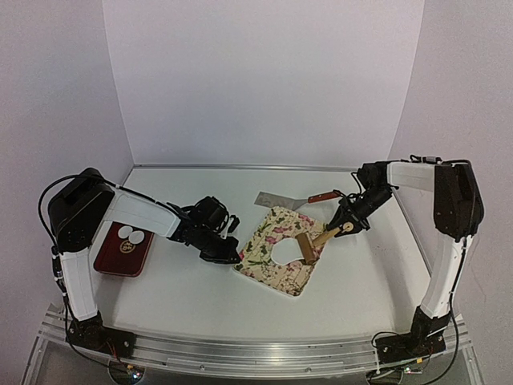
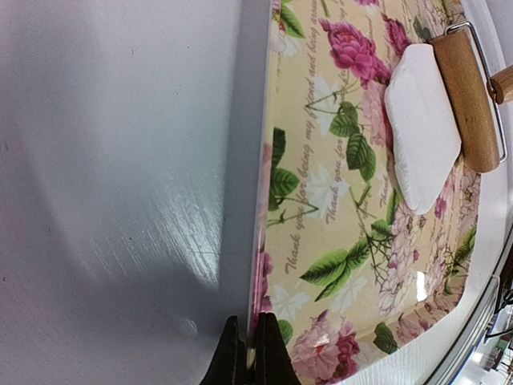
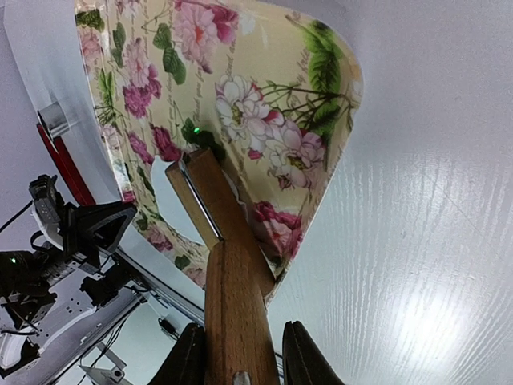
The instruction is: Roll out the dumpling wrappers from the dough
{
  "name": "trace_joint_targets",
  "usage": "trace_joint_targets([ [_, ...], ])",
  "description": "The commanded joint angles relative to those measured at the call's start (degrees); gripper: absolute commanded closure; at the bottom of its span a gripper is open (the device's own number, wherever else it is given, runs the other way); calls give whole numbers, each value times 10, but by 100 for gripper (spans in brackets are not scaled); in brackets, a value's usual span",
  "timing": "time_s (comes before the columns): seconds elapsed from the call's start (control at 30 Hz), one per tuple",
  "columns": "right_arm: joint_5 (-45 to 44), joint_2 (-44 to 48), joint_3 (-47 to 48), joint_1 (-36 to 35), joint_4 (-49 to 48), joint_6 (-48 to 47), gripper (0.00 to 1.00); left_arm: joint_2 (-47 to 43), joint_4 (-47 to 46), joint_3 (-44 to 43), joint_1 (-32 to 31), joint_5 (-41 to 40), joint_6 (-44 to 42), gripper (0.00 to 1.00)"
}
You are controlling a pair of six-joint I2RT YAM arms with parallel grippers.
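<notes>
**Roller at the Dough, Two Wrappers on the Tray**

The right hand (image 3: 240, 353) was clenched on the wooden handle of the dough roller (image 2: 469, 100). Its barrel touched the right edge of a smooth, white, flattened dough sheet (image 2: 421, 132) on the floral cutting board (image 2: 337, 241). The left hand (image 2: 250, 365) pinched the board's left edge. Two thin, round, white dumpling wrappers (image 1: 126, 233) lay side by side on a dark red tray (image 1: 120, 261) at the worktop's (image 1: 192, 289) left.

The left arm (image 1: 140, 212) reaches in low from left of the floral board (image 1: 276, 269). The left gripper (image 2: 250, 357) is pinched tight on the board's left edge. The right arm (image 1: 417, 172) bends down from right of the board. The right gripper (image 3: 240, 353) is clamped around the handle of the wooden roller (image 3: 232, 289).
</notes>
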State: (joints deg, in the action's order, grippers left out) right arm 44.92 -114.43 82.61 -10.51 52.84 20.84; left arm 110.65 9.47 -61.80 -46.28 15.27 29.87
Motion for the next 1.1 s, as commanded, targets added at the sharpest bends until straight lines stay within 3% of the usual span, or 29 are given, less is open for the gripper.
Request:
trace_joint_targets([
  [0.0,-389,-48,-27,30,46,7,100,46,164,36,23,-76,12,100],
  [0.5,-392,-23,-11,60,65,4,100,34,156,30,23,-80,25,100],
  [0.87,-309,72,37,74,90,23,100,10,201,-38,23,-88,31,100],
  [1.0,-257,121,71,74,103,30,100,-3,230,-82,23,-95,33,94],
  [1.07,-249,144,83,74,108,34,100,-12,247,-105,23,-97,33,86],
])
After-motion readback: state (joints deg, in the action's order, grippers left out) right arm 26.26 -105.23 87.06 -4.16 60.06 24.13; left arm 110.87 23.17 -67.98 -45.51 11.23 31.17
